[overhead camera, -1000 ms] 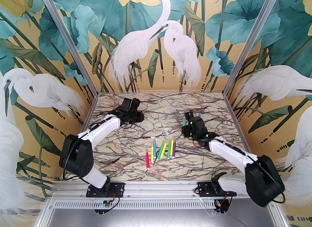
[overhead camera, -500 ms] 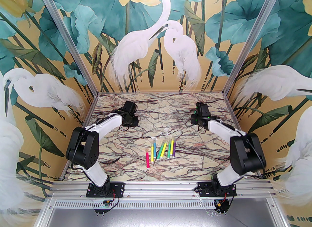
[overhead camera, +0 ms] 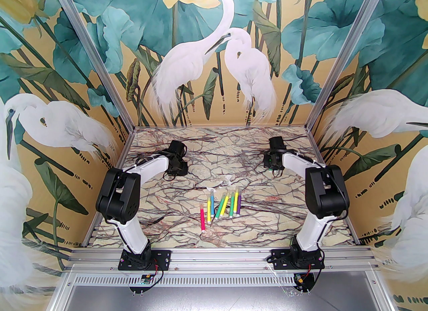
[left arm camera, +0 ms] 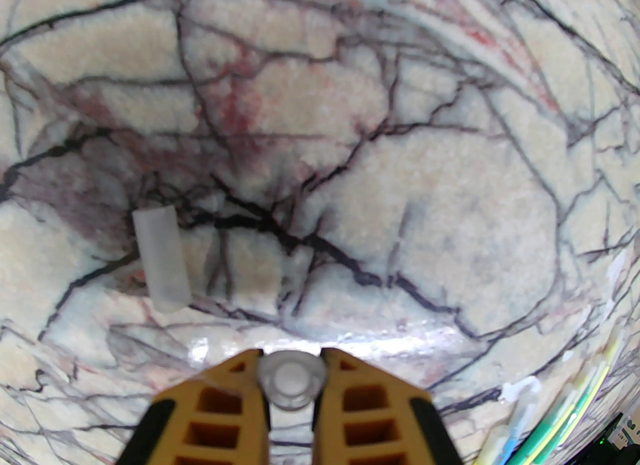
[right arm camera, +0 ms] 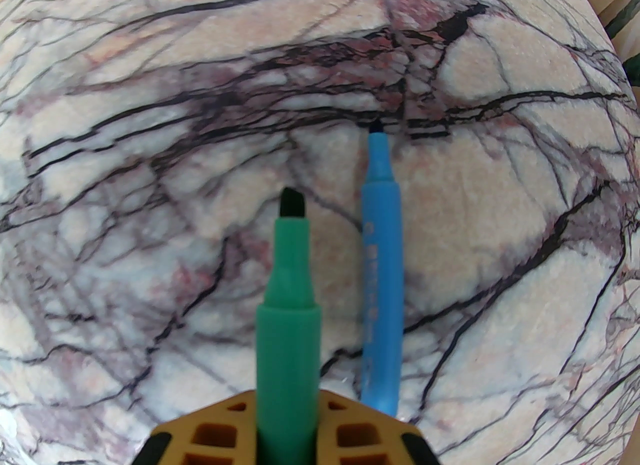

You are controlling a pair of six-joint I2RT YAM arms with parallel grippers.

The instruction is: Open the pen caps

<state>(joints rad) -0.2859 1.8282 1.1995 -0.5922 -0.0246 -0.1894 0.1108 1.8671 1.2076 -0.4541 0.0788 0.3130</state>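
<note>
My left gripper is shut on a clear pen cap, seen end-on between the yellow fingers, low over the table's far left. Another clear cap lies on the marble just ahead to the left. My right gripper is shut on a green pen whose dark tip is bare. It hovers over the far right, beside an uncapped blue pen lying on the table. Several capped coloured pens lie in a row mid-table.
Irregular white patches lie just behind the pen row. The marble-patterned table is boxed in by painted walls at the left, right and back. Both arm bases stand at the near edge.
Both arms have pulled outward, their elbows rising. The right gripper carried the green pen to the far right, beside the blue pen. The left gripper drew slightly left with its cap.
</note>
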